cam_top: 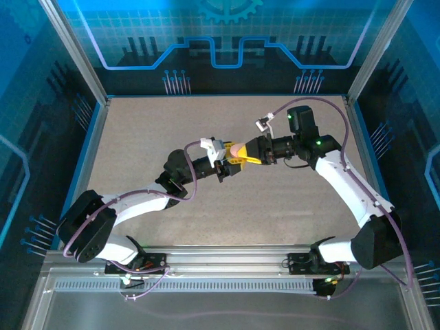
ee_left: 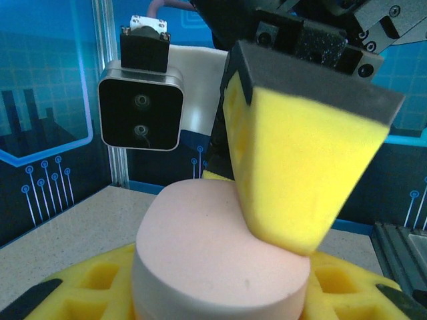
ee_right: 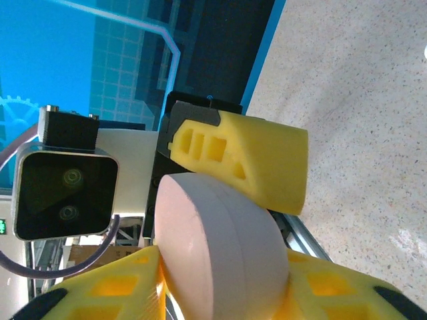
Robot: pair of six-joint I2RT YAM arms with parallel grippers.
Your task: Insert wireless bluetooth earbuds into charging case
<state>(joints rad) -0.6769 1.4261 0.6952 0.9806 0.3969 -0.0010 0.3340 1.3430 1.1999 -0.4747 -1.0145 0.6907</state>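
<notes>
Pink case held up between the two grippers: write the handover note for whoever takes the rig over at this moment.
Left gripper: shut on the pink case, held clear of the table.
Right gripper: fingers straddle the same case, one pad touching its broad face; a firm grip cannot be confirmed.
Done: case is lifted between both arms; it looks closed.
Left: open it, seat the earbuds, close it. Whether any are already inside cannot be told.
</notes>
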